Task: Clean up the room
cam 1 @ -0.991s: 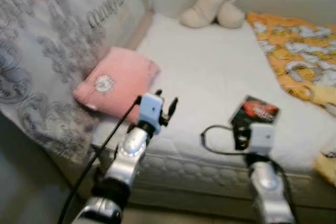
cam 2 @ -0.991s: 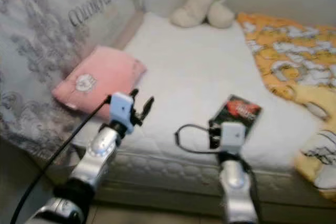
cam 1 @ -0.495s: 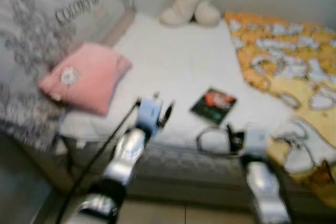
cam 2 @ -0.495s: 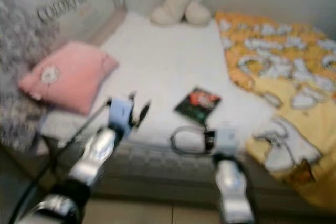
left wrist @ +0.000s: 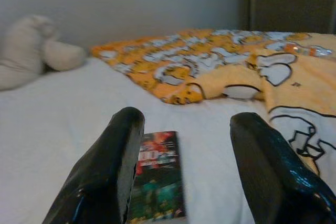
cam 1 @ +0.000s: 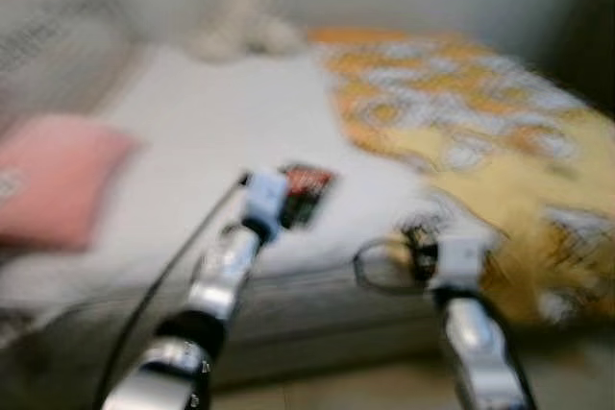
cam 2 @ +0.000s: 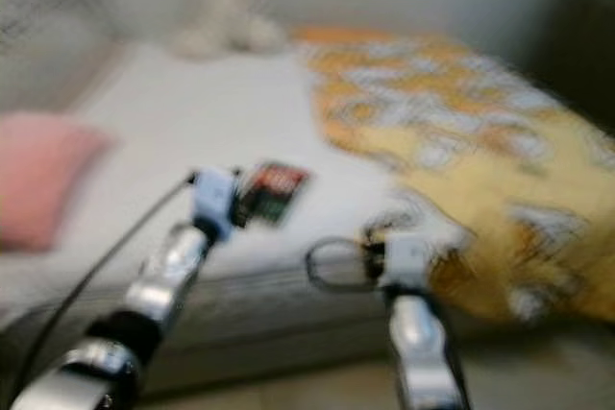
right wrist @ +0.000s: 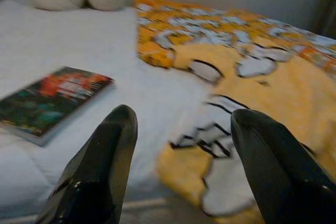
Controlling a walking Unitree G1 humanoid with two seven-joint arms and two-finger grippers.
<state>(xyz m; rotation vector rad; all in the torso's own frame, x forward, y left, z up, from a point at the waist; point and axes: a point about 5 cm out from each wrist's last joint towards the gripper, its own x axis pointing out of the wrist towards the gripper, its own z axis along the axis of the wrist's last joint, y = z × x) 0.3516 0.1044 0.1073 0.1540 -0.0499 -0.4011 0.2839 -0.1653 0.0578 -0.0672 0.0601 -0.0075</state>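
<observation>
Head views blurred. Book (left wrist: pixel 157 179) lies flat on white mattress (left wrist: pixel 63 114), near its front edge. Left gripper (left wrist: pixel 184 166) spread, empty, before the book; right gripper (right wrist: pixel 181 161) spread over orange blanket (right wrist: pixel 252 72). Risk: a blurred reach shoves the book off the edge.

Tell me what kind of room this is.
Most likely a bedroom: a bed with a white mattress, a rumpled orange cartoon-print blanket, a pink pillow and a cream plush toy. A book lies on the mattress.

White mattress (left wrist: pixel 63 108), orange-yellow cartoon-print blanket (right wrist: pixel 252 66), pink pillow (cam 1: pixel 48 180), cream plush toy (left wrist: pixel 31 48), dark red-green book (left wrist: pixel 157 177) showing.
</observation>
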